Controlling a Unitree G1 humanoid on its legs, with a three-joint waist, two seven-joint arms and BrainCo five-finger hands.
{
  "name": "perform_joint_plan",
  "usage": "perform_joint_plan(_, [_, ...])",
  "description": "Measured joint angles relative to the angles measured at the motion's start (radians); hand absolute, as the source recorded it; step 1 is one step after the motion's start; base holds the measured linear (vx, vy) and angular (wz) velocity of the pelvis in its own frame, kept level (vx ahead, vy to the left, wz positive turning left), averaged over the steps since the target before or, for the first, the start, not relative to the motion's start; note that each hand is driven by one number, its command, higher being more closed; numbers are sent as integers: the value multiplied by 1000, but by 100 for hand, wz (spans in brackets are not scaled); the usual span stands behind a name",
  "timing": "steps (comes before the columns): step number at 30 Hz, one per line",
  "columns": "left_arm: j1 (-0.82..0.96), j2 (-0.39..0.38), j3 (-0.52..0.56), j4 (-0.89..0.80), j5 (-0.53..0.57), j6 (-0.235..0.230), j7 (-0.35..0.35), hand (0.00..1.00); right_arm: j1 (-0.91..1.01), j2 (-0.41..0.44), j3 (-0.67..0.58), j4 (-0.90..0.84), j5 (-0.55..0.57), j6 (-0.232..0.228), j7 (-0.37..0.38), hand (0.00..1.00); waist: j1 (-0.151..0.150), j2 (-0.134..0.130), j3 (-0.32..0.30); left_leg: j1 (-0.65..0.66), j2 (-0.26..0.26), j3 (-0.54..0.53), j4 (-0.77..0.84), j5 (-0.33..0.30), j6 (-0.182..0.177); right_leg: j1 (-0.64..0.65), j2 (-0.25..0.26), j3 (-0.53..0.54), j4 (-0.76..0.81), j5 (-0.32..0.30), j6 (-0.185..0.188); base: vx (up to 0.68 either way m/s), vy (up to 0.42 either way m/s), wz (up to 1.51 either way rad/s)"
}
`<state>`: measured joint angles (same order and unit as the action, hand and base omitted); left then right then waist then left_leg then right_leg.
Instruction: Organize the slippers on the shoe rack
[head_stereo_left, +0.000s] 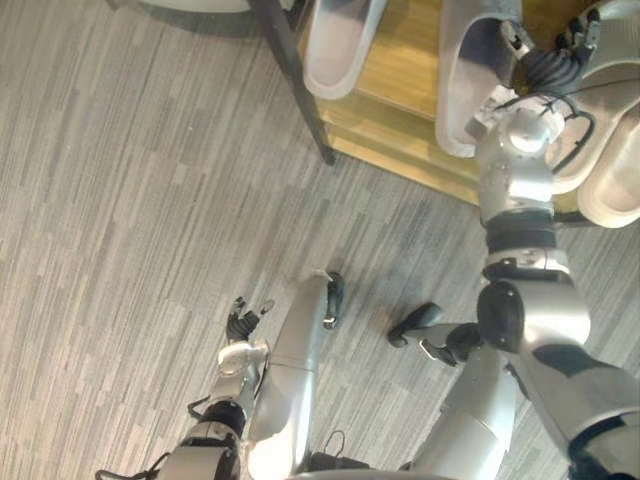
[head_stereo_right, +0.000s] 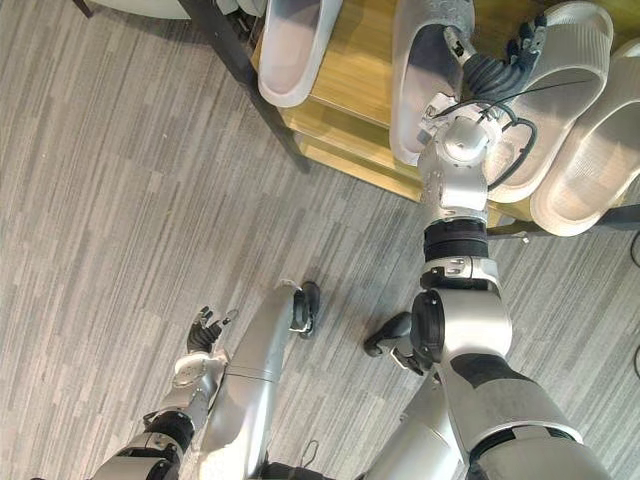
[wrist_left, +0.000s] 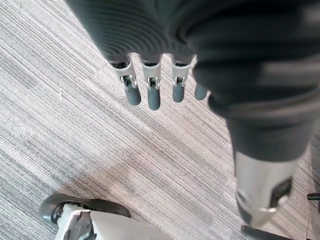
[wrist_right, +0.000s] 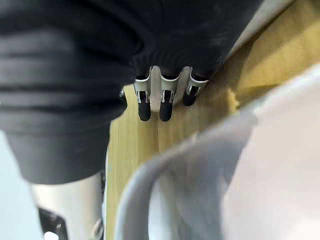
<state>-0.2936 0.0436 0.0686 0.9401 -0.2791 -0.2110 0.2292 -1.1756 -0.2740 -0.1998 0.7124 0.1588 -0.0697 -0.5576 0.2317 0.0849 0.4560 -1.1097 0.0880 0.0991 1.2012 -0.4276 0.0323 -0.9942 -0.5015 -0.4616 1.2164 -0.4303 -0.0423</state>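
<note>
Four pale slippers lie on the wooden shoe rack (head_stereo_right: 350, 90), soles down. The leftmost slipper (head_stereo_right: 290, 50) sits apart, just beside the rack's dark frame leg (head_stereo_right: 250, 85). The second slipper (head_stereo_right: 425, 100) and the third slipper (head_stereo_right: 580, 50) lie either side of a strip of bare wood. The fourth slipper (head_stereo_right: 600, 150) lies close against the third.

I see the right hand (head_stereo_right: 495, 68) above that strip, between the second and third slippers. Its fingers (wrist_right: 144, 107) hang nearly straight over the wood and hold nothing, with a slipper's rim near them.

The left hand (head_stereo_right: 203, 330) hangs low over the grey carpet floor (head_stereo_right: 100, 200), well apart from the rack. Its fingers (wrist_left: 152, 95) are straight and empty.
</note>
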Motion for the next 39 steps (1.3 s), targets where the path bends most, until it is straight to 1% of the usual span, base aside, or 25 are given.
perform_joint_plan(4, [0, -1, 7, 0, 0, 0, -1, 0, 4, 33, 27, 0, 0, -3, 19, 0, 0, 0, 0, 1, 3, 0, 0, 0, -1, 1, 3, 0, -1, 0, -1, -3, 4, -1])
perform_joint_plan(8, [0, -8, 33, 1, -1, 0, -16, 0, 11, 80, 48, 0, 26, -32, 40, 0, -1, 0, 0, 1, 6, -3, -1, 2, -4, 2, 9, -1, -4, 2, -3, 0, 0, 0])
perform_joint_plan(9, [0, -8, 33, 1, -5, 0, -17, 0, 12, 104, 56, -1, 48, -44, 42, 0, -2, 0, 0, 1, 6, -5, -4, 4, -7, 3, 11, -3, -7, 3, -5, 0, 0, 0])
perform_joint_plan(12, [0, -9, 36, 2, -10, 0, -17, 0, 24, 138, 56, -30, 93, -56, 46, 0, -2, -1, 0, 1, 7, -11, -13, 8, -12, 6, 16, -10, -16, 4, -6, 0, 0, 0])
perform_joint_plan(14, [0, -17, 58, 2, -11, 0, -16, 0, 26, 157, 55, -34, 127, -70, 47, 0, -3, -1, 0, 1, 6, -16, -15, 9, -15, 11, 17, -17, -18, 4, -6, -2, 6, 2])
perform_joint_plan(15, [-1, -19, 63, 2, -12, 0, -16, 0, 27, 160, 55, -33, 128, -72, 47, 0, -3, -1, 0, 1, 6, -18, -15, 9, -15, 12, 17, -19, -18, 3, -6, 0, 12, 4])
perform_joint_plan(19, [-1, -26, 73, 2, -20, 0, -16, 0, 27, 175, 45, -34, 205, -95, 48, 0, -1, -1, 0, 0, 0, -27, -23, 17, -20, 18, 17, -28, -23, 2, -5, -5, 16, 5])
perform_joint_plan(21, [-1, -28, 73, 2, -20, 0, -16, 0, 27, 176, 43, -34, 218, -102, 48, 0, -2, -1, 0, -3, -5, -31, -32, 24, -21, 18, 14, -33, -26, 3, -5, -11, 16, 10])
perform_joint_plan(24, [-1, -32, 74, 2, -20, -1, -16, 0, 23, 177, 42, -34, 279, -124, 49, 0, -1, -1, 0, -12, -11, -45, -37, 31, -26, 22, 12, -48, -29, 2, -5, -11, 18, 11])
perform_joint_plan(25, [-1, -33, 74, 2, -20, -1, -16, 0, 21, 177, 40, -34, 281, -125, 49, 0, -1, -1, 0, -13, -12, -47, -37, 33, -27, 22, 12, -50, -29, 2, -5, -4, 18, 9])
perform_joint_plan(27, [-1, -40, 81, -1, -20, -2, -16, 0, 14, 176, 11, -34, 318, -134, 43, 0, 2, -1, 0, -22, -17, -57, -41, 41, -30, 22, 9, -60, -29, 1, -5, -7, 20, 10])
perform_joint_plan(31, [-3, -45, 79, -4, -20, 1, -16, 0, 13, 174, -25, -33, 352, -141, 28, 0, 4, -1, 0, -26, -33, -64, -55, 55, -32, 22, -4, -68, -28, -1, -4, -10, 18, 15])
perform_joint_plan(36, [-11, -53, 78, -8, -19, 2, -15, 0, -5, 169, -55, -33, 403, -157, -1, 0, 20, 0, -1, -34, -45, -83, -66, 71, -41, 28, -8, -86, -28, -5, -10, -6, 12, 11])
perform_joint_plan(38, [-13, -55, 76, -8, -19, 2, -15, 0, -6, 163, -68, -30, 412, -162, -3, 0, 26, 0, -1, -34, -47, -87, -66, 74, -42, 34, -10, -93, -26, -10, -18, -2, 11, 11])
perform_joint_plan(39, [-15, -57, 76, -8, -19, 2, -14, 0, -6, 159, -71, -27, 435, -168, -3, 0, 31, 0, -2, -36, -48, -91, -67, 75, -45, 36, -11, -99, -25, -11, -20, -3, 14, 10])
